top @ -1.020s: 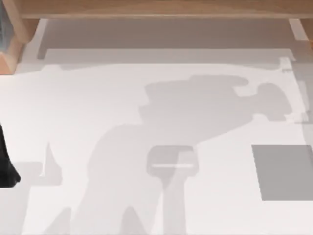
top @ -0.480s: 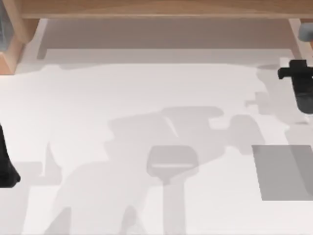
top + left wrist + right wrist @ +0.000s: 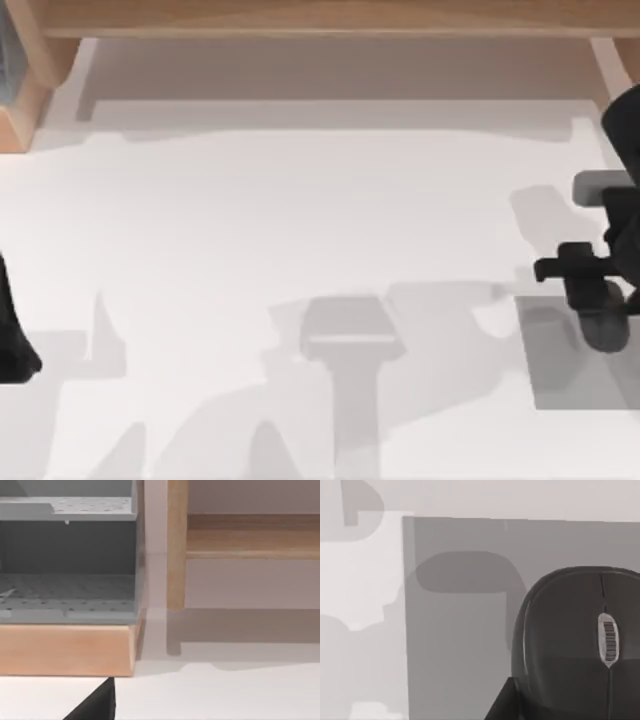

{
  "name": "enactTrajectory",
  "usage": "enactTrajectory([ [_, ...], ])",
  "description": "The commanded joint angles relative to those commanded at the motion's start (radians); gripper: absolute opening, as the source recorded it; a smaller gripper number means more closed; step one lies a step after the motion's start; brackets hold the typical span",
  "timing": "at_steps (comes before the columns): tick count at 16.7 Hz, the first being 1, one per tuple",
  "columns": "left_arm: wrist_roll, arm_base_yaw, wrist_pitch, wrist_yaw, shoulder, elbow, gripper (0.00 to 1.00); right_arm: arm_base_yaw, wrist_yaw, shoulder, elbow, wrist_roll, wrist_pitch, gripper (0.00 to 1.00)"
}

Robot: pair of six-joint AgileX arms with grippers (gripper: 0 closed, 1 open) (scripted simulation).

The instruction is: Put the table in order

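Observation:
The white table (image 3: 300, 200) spreads across the top view. At its right edge my right gripper (image 3: 598, 300) is shut on a black mouse (image 3: 604, 322) and holds it over the left part of a grey mat (image 3: 560, 385). In the right wrist view the mouse (image 3: 580, 645), with its scroll wheel showing, hangs above the mat (image 3: 460, 630) and casts a shadow on it. My left arm (image 3: 10, 335) is parked at the table's left edge.
A light wooden shelf frame (image 3: 300, 15) runs along the back of the table. In the left wrist view a grey perforated bin (image 3: 65, 555) sits in the shelf beside a wooden post (image 3: 176, 545).
My right arm has come in from the back right corner and moved toward the front, carrying the mouse over the grey mat. Its shadow has slid toward the front. The left arm has not moved.

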Motion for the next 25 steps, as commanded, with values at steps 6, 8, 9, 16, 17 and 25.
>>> enactTrajectory([
  [6, 0.000, 0.000, 0.000, 0.000, 0.000, 0.000, 1.00, 0.014, 0.002, -0.010, -0.052, 0.018, 0.011, 0.00],
  [8, 0.000, 0.000, 0.000, 0.000, 0.000, 0.000, 1.00, 0.014, 0.002, -0.010, -0.052, 0.018, 0.011, 0.00],
  [9, 0.000, 0.000, 0.000, 0.000, 0.000, 0.000, 1.00, 0.009, 0.001, -0.006, -0.051, 0.019, 0.010, 0.00],
  [16, 0.000, 0.000, 0.000, 0.000, 0.000, 0.000, 1.00, 0.010, 0.001, -0.025, -0.033, 0.019, 0.018, 0.00],
  [17, 0.000, 0.000, 0.000, 0.000, 0.000, 0.000, 1.00, 0.010, 0.001, -0.028, -0.029, 0.019, 0.020, 0.00],
  [25, 0.000, 0.000, 0.000, 0.000, 0.000, 0.000, 1.00, 0.011, 0.001, -0.054, -0.005, 0.019, 0.045, 0.00],
])
